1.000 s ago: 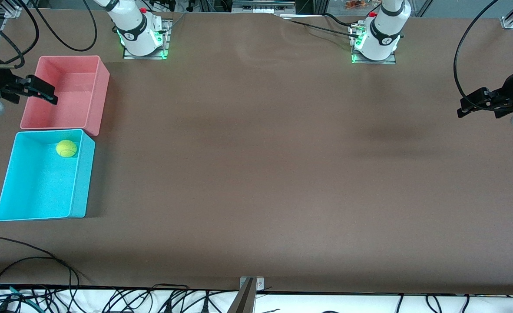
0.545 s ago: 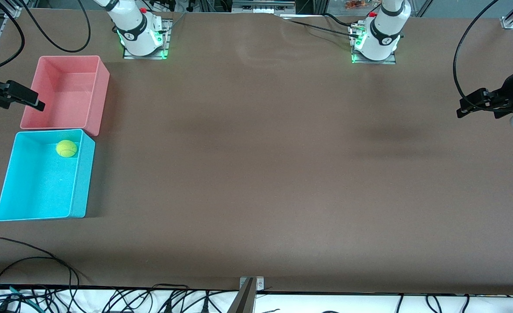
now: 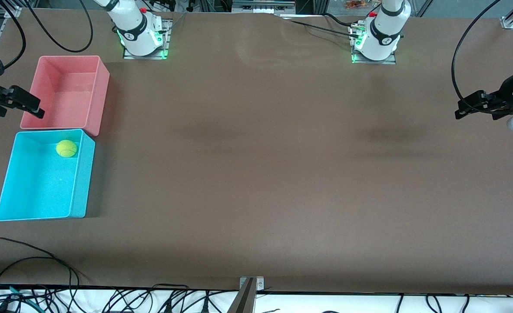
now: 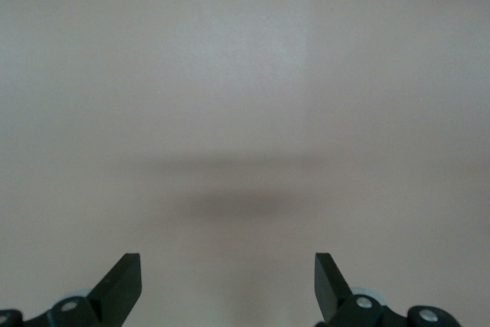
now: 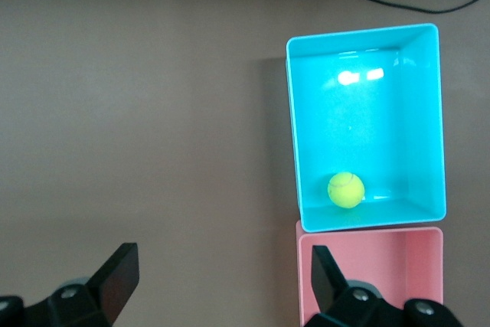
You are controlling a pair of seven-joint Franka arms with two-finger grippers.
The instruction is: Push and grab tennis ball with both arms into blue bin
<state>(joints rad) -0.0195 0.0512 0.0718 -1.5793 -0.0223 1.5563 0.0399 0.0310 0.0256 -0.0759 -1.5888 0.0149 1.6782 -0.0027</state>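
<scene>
Already the small fuzzy yellow-green tennis ball (image 3: 66, 148) lies inside the rectangular light blue plastic bin (image 3: 3, 188), in the corner next to the pink plastic bin (image 3: 102, 99). Over the last second my right fingers (image 3: 31, 107), spread wide and holding nothing, have drawn back a little above the pink bin, their tips still over its outer wall. My left fingers (image 3: 468, 108), equally released, wait over bare brown desk (image 3: 265, 174), well apart from the blue bin. To my mind, the job is done
</scene>
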